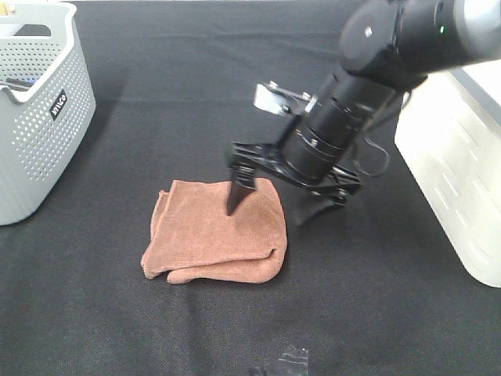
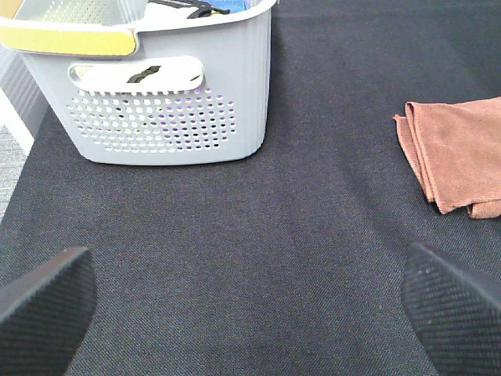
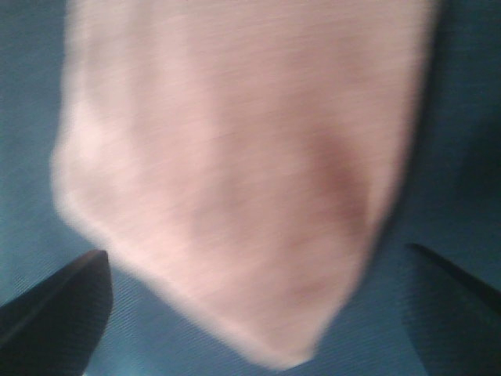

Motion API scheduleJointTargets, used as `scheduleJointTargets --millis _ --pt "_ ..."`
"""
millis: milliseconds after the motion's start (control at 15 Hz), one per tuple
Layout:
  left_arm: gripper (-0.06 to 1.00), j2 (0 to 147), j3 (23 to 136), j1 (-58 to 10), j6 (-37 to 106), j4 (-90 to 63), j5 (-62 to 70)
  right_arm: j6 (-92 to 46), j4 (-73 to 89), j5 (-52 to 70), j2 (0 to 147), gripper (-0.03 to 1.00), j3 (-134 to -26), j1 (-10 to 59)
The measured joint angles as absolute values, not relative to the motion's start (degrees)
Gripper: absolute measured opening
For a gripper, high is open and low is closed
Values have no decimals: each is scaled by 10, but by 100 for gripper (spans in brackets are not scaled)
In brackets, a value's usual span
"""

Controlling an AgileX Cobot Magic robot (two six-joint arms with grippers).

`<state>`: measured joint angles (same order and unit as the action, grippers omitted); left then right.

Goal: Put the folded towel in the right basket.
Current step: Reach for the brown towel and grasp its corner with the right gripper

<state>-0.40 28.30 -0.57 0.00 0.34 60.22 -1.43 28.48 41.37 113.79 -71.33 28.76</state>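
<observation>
The folded rust-brown towel [image 1: 211, 235] lies flat on the black table [image 1: 156, 329], left of centre. My right gripper [image 1: 266, 213] is open and pointed down at the towel's far right corner. Its left fingertip [image 1: 233, 205] rests over the towel and the other hangs in the air just right of the towel. The right wrist view shows the towel [image 3: 235, 157] blurred and close between the open fingers [image 3: 59, 305]. The white right basket [image 1: 462, 157] stands at the right edge. My left gripper [image 2: 250, 290] is open and empty, well above the table, with the towel [image 2: 462, 149] off to one side.
A grey perforated basket [image 1: 39, 102] holding items stands at the far left; it also shows in the left wrist view [image 2: 164, 94]. A small shiny mark [image 1: 288, 360] sits at the table's front edge. The right arm's body [image 1: 368, 70] hangs over the table's middle right.
</observation>
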Motion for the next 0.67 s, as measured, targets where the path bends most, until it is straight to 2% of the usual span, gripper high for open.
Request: scheduleJointTargets --millis 133,400,667 --pt "99 -4 283 -6 0 3 602 -25 293 414 1164 94 -713 264" --pt "99 -4 283 -6 0 3 602 -100 378 414 1214 93 -716 262" --pt "99 -4 283 -6 0 3 602 -111 422 407 1227 92 -721 261"
